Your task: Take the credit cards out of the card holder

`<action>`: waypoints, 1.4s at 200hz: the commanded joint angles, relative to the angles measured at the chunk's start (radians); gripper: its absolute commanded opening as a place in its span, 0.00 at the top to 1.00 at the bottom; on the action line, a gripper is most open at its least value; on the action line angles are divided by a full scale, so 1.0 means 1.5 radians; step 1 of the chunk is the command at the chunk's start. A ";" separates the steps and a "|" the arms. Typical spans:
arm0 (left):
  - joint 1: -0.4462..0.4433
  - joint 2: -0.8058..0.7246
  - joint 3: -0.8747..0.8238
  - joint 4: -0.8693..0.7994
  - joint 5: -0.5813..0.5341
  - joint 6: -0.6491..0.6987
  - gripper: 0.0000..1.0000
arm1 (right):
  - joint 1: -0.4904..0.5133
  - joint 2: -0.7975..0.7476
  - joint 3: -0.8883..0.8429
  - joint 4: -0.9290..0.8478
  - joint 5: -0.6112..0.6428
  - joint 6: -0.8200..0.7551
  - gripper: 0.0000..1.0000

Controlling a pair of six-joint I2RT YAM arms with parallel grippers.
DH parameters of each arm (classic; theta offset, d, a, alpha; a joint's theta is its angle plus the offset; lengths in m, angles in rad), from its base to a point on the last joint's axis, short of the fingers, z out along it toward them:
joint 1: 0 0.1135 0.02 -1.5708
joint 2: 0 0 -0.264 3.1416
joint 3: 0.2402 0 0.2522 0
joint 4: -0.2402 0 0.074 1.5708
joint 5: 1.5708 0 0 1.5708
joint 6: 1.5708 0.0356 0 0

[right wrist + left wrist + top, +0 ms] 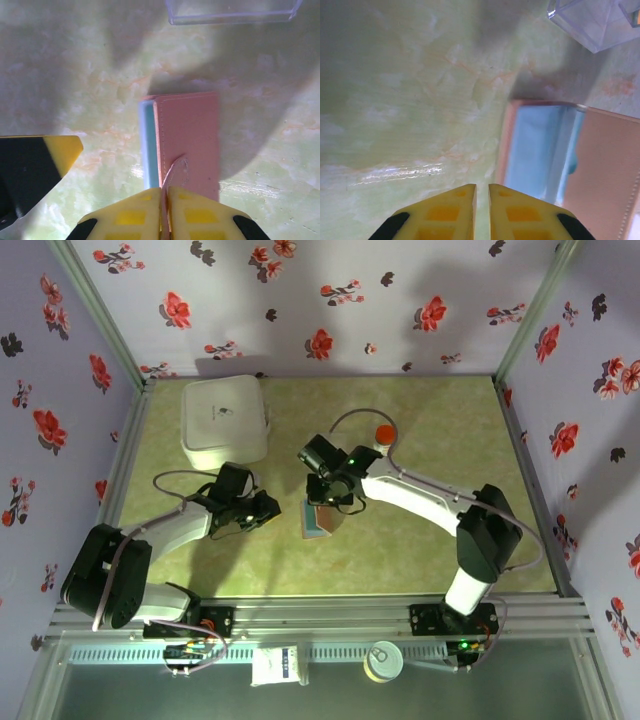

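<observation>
The card holder (320, 519) lies near the middle of the bench (430, 540), brown outer face up, with a strip of blue-grey lining showing along one long edge. Bare green surface lies open to its right and on its near side as far as the rail. The right gripper (164, 191) sits over the holder's far end, its jaws clamped together on the thin brown tab of the flap. The left gripper (482, 189) hovers just beside the holder's lining edge without touching it, jaws all but together with nothing between them, so that side is the crowded one. A clear plastic container (230, 14) lies just past the end of the holder opposite the clamped tab, apart from it. A white square box (225, 420) stands well apart, beyond the holder to the left, close to the left wall. A small orange-capped item (383, 433) stands well apart, beyond the holder to the right, next to the right arm's cable. Nearer than the holder, outside the rail, lie a white packet (278, 665) and a round tin (383, 660). By count: one card holder, one container, one box, one capped item, one packet, one tin. Of the credit cards (572, 162) a teal edge shows between lining and flap; how many there are cannot be told
</observation>
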 commanded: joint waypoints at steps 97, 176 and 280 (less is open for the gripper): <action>-0.030 0.058 0.036 0.001 0.037 0.016 0.87 | -0.020 -0.058 -0.072 0.013 0.036 0.011 0.88; -0.061 0.098 0.065 0.025 0.035 -0.004 0.92 | -0.079 -0.122 -0.184 -0.002 0.060 -0.006 0.87; -0.090 0.155 0.095 0.027 0.034 -0.009 0.93 | -0.094 -0.078 -0.250 0.051 0.063 -0.006 0.87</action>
